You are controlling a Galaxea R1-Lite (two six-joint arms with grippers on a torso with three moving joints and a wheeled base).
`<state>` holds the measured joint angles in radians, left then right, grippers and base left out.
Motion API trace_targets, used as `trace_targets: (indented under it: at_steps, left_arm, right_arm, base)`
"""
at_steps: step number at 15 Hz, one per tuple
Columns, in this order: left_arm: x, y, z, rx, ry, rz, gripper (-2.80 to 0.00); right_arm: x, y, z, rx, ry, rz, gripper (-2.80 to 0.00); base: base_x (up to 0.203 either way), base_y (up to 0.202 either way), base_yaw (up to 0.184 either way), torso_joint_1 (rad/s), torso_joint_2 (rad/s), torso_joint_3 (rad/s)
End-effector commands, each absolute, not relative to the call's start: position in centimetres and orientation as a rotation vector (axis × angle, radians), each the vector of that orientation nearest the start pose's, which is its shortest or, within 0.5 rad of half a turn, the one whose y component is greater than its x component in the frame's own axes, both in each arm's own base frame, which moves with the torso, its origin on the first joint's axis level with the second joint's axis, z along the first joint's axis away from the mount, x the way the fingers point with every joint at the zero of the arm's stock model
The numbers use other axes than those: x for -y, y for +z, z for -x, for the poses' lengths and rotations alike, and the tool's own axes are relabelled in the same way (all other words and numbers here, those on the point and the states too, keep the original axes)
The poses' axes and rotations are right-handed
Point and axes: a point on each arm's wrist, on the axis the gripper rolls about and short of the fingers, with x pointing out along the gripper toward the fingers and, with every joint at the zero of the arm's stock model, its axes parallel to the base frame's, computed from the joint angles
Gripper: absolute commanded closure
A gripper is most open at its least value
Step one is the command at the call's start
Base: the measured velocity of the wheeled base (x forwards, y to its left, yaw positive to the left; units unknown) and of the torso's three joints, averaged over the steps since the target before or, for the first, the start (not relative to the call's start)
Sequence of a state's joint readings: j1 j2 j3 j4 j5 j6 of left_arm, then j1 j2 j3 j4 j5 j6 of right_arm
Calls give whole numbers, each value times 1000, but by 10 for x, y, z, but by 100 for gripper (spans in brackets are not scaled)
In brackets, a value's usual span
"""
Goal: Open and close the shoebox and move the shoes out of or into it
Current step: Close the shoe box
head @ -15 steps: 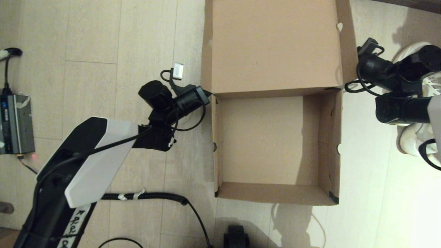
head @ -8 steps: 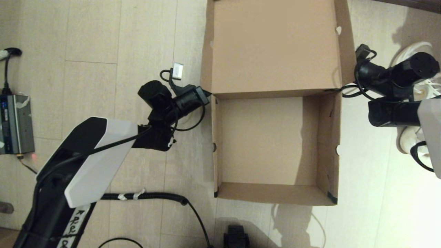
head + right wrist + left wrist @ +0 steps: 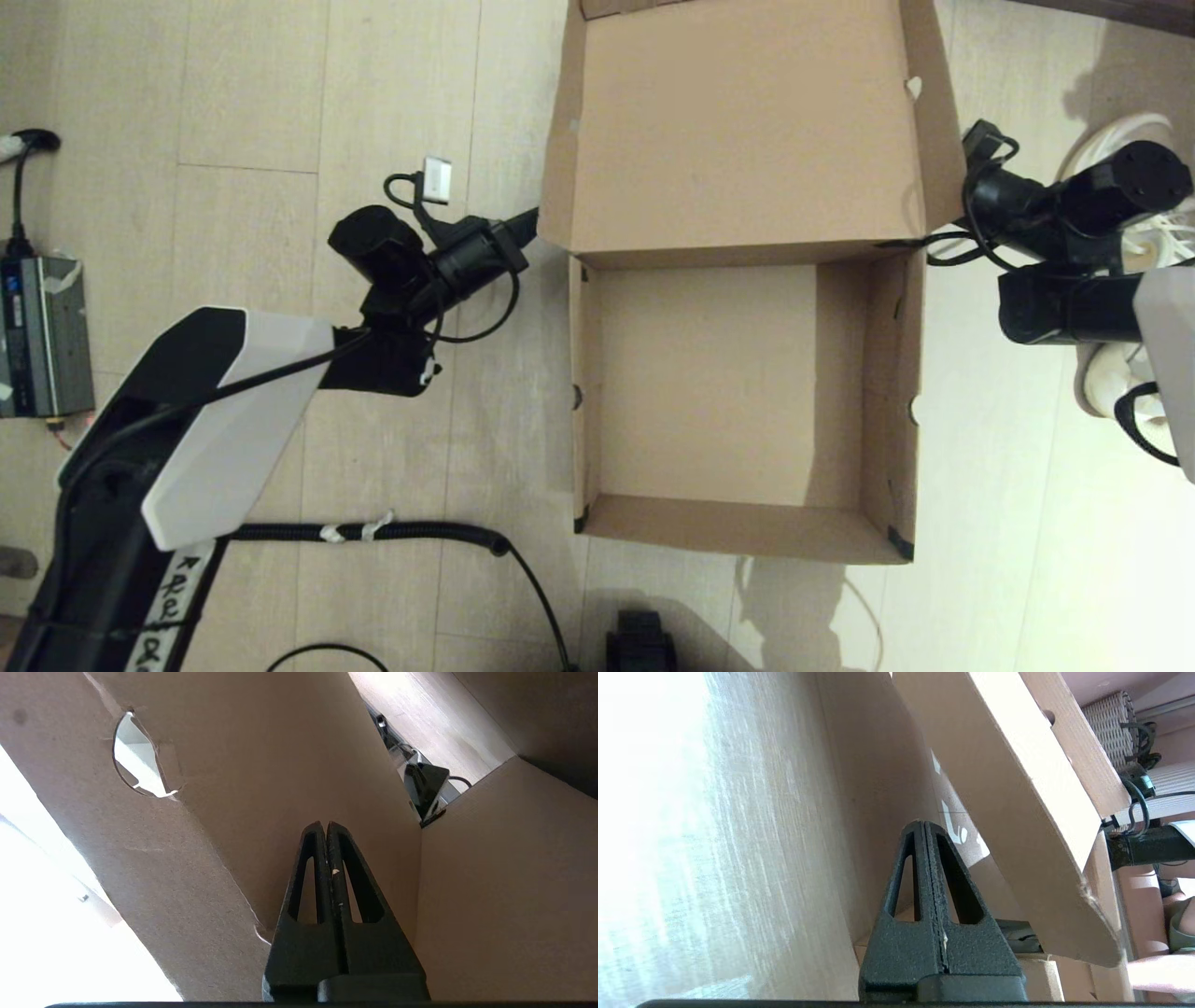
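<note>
Left tool (image 3: 530, 220) has its fingers pressed together on nothing, you can see them flat against each other in the left wrist view (image 3: 924, 830). It sits just outside the box's (image 3: 738, 523) left far corner, at the lid's (image 3: 747, 131) side edge; I can't tell if it touches the cardboard. Right tool (image 3: 325, 828) is likewise closed on nothing, tucked at the right far corner where lid meets wall. My read: you have one tool at each end of the hinge line to prop the lid open so it doesn't flop back over the opening.

Box sits on the floor (image 3: 373, 112), lid swung up and back, inside bare. Shoes (image 3: 1111, 383) are on the floor to the right of the box, mostly hidden behind the right arm, only white bits show. So loading isn't begun.

Head view gives you the layout: both arms, the bare interior, the shoes, a grey device (image 3: 42, 336) far left and a cable (image 3: 401, 534) near the box's front. It shows only part of the left tool's fingers, and not the right's. Left wrist view shows the lid tilted over the tool, plus a wicker basket (image 3: 1108, 723) beyond. Right wrist view shows the lid's inner face with a cut-out hole (image 3: 135, 758), and the left arm through the corner gap
</note>
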<state>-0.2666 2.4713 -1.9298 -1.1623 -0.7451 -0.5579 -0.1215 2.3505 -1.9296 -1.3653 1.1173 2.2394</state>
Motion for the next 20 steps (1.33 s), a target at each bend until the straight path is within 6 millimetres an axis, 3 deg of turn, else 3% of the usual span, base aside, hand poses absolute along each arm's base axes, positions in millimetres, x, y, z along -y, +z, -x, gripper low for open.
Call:
trace_targets:
  at_steps: [1,8,12,20]
  left_arm:
    - [145,219,-480,343,-1121,337,0]
    - [144,226,-478,337,-1125,340,0]
    - [150,230,-476,332,-1139,344,0]
    - [164,269,-450,412,-1196,333,0]
  right_arm:
    - [34,289,-449,-525,1224,-1368,0]
    - [18,317,-423,-546,1275,-1308,0]
    - [17,312,-419,-598,1271,-1297,0]
    - [18,295,-429,-624,1257,-1305,0]
  base:
    - [0,0,0,0,0,0]
    - [0,0,0,0,0,0]
    - [0,0,0,0,0,0]
    - [0,0,0,0,0,0]
